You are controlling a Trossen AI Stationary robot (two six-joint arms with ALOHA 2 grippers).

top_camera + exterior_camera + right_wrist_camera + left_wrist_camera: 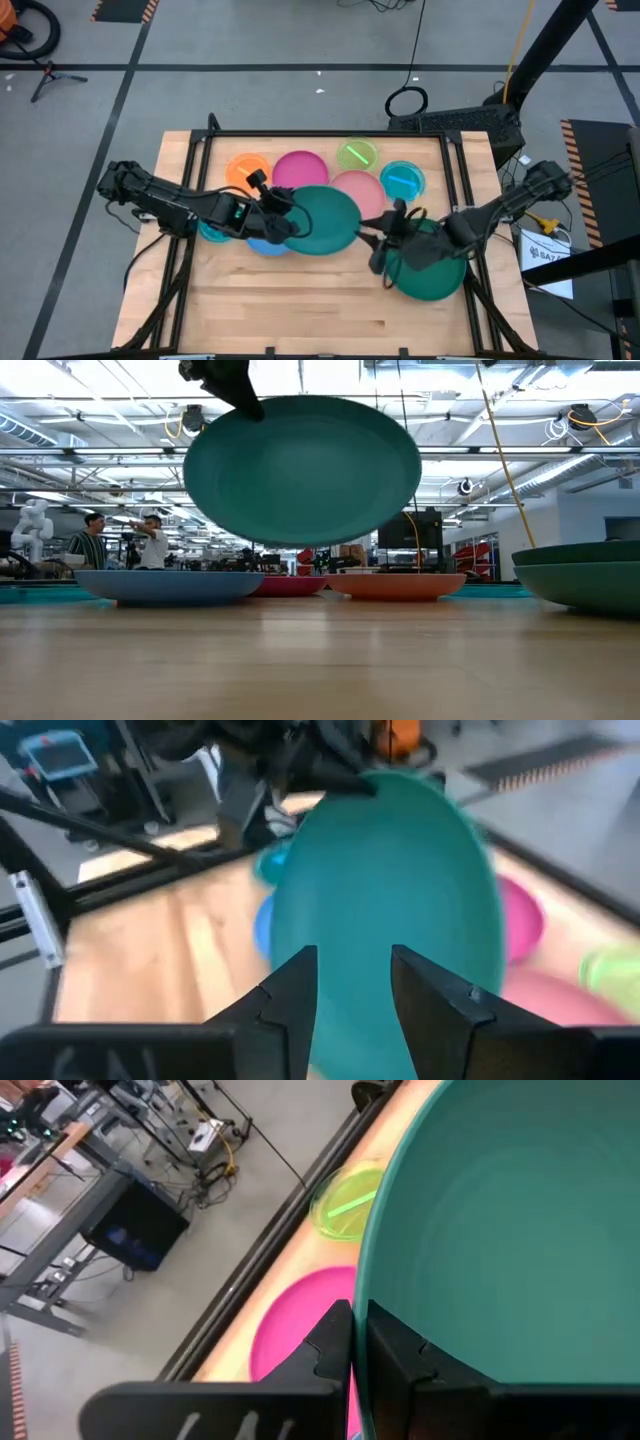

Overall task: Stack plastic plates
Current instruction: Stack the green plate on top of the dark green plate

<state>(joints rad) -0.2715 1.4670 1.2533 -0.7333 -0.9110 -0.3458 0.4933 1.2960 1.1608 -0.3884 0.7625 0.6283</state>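
Holding a large teal plate (325, 220) by its rim, the left gripper (270, 222) is clamped shut on the edge, and the plate hangs in the air above the middle of the table (300, 310). In the low view it floats clear of the wood, tilted. The right gripper (385, 243) sits just beside the plate's other edge, fingers parted and empty, facing the plate over a dark green plate (432, 265) on the table's right side.

Other plates lie along the far side: orange (243, 168), magenta (300, 168), lime (357, 155), light blue (402, 180), pink (362, 190). A blue plate (262, 245) peeks out under the lifted one.

What could go wrong — the grip is a thin pinch on one rim edge, so a wide plate may swing or slip out if the arm moves fast. The right gripper is close enough that the plate's edge could strike its fingers during a handover or a lowering. Set down off-centre, the plate could slide off the dark green one, or nudge the pink plate nearby.

Containers — the plates are shallow dishes. The lime, light blue and orange plates each hold a thin stick.
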